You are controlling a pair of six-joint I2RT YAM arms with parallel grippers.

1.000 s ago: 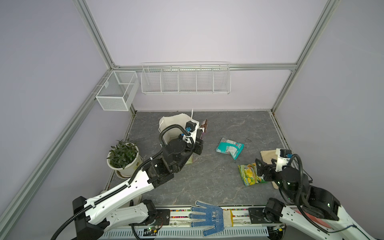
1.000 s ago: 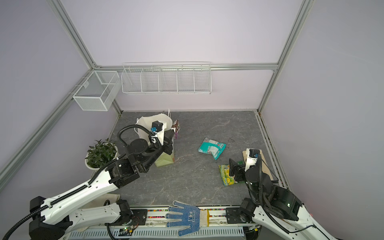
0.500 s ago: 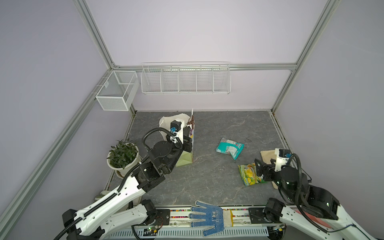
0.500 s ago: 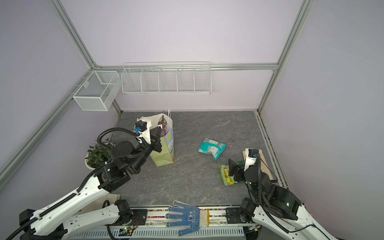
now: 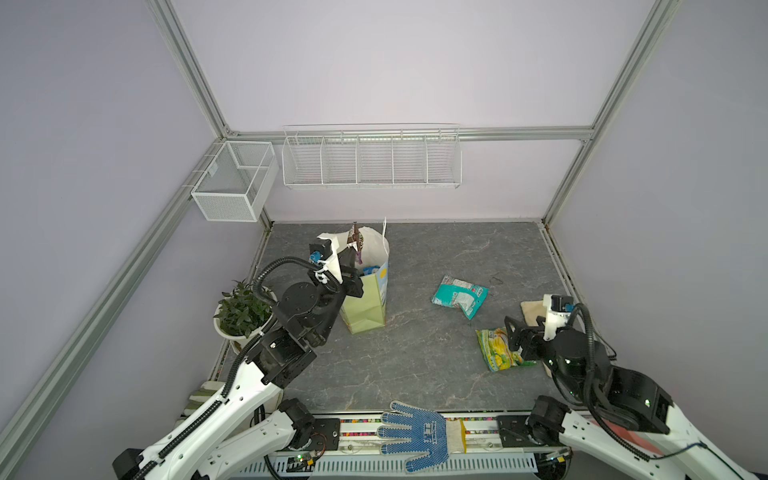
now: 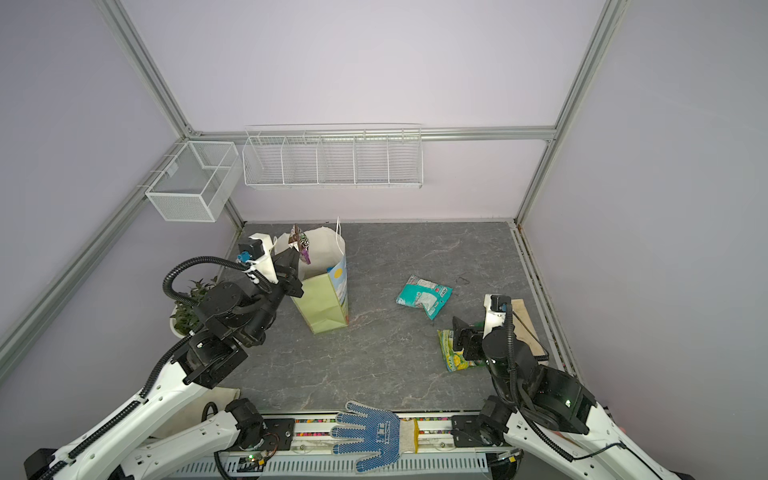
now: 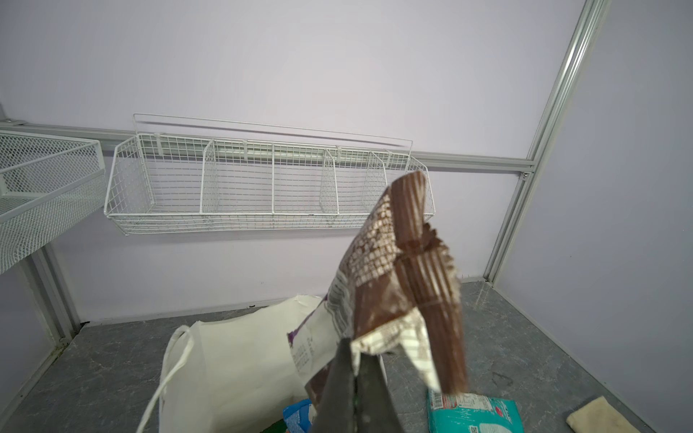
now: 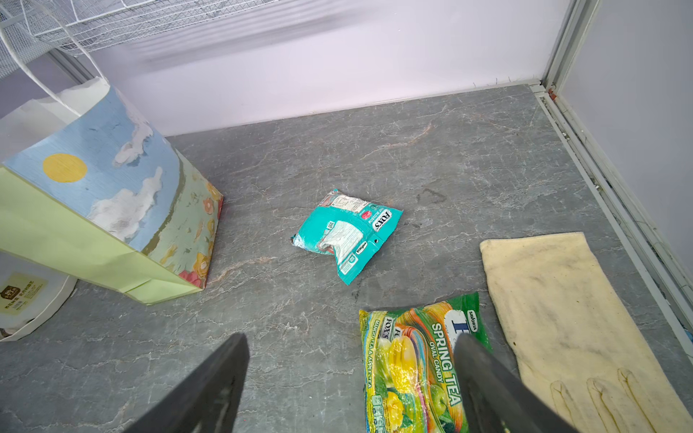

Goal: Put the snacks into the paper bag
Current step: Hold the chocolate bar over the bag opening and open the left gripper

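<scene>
The paper bag [image 5: 365,305] [image 6: 324,299] [image 8: 112,195] stands upright and open at the back left. My left gripper [image 5: 352,261] [image 6: 293,258] [image 7: 356,361] is shut on the lower edge of a dark brown snack packet [image 5: 356,243] [image 6: 301,242] [image 7: 407,277], which stands up over the bag's mouth. A blue packet [image 7: 298,414] lies inside the bag. A teal packet [image 5: 459,296] [image 6: 424,296] [image 8: 347,232] lies mid-table. A yellow-green packet [image 5: 498,350] [image 6: 455,355] [image 8: 416,367] lies at the right, with my right gripper [image 5: 519,336] [image 8: 352,339] open well above its near-left part.
A potted plant [image 5: 243,309] stands left of the bag, beside my left arm. A cream glove [image 8: 562,318] lies right of the yellow-green packet. A blue dotted glove [image 5: 415,434] rests on the front rail. Two white wire baskets [image 5: 370,160] [image 5: 232,183] hang on the walls.
My left arm has swung leftwards with the brown packet, from the bag's right side to over its mouth, uncovering the bag's side. The right arm has stayed still.
</scene>
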